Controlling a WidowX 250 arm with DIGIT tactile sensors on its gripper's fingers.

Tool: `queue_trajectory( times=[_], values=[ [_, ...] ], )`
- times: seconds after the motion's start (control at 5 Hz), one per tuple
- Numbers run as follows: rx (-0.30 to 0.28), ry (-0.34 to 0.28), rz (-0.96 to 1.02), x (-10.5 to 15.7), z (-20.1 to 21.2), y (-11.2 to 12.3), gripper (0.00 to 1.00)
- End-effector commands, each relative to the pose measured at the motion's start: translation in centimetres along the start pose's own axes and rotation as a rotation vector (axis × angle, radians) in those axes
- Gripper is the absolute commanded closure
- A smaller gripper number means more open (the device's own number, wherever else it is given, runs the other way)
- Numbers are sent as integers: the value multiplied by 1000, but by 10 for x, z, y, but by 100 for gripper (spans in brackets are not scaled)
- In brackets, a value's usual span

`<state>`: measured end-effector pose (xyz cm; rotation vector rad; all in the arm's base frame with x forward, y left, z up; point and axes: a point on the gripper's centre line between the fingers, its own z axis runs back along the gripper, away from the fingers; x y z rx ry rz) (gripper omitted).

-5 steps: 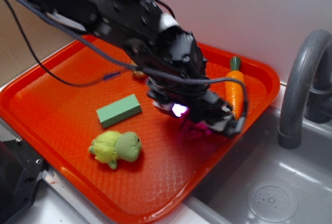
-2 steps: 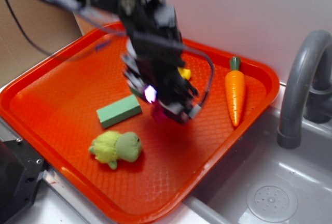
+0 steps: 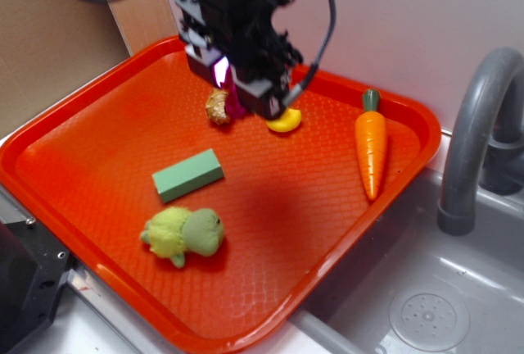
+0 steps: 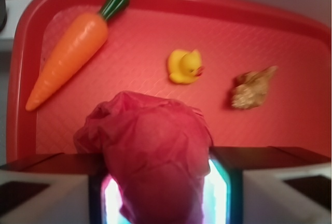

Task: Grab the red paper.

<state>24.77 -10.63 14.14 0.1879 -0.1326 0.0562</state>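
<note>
The red paper (image 4: 148, 151) is a crimson wrinkled wad held between my jaws and fills the lower middle of the wrist view. In the exterior view only a sliver of the red paper (image 3: 235, 102) shows under the black gripper (image 3: 242, 96), which hangs above the back of the orange-red tray (image 3: 270, 280). The gripper (image 4: 155, 182) is shut on the wad and holds it clear of the tray floor.
On the tray lie a yellow duck (image 3: 284, 120), a brown crumpled lump (image 3: 218, 108), a toy carrot (image 3: 370, 147), a green block (image 3: 187, 175) and a green plush toy (image 3: 184, 233). A grey sink (image 3: 426, 305) and faucet (image 3: 471, 137) stand to the right.
The gripper has risen and moved from the tray's right side to the back, carrying the red paper. The duck and brown lump are now uncovered.
</note>
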Motion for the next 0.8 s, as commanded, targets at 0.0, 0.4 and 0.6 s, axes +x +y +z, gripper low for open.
queue_trajectory(
  times=[0.0,0.4,0.6],
  values=[
    [-61,-68,132,22,72,75,100],
    [-77,-51,112,16,89,93,100],
    [-91,-48,50,15,91,91,100]
  ],
)
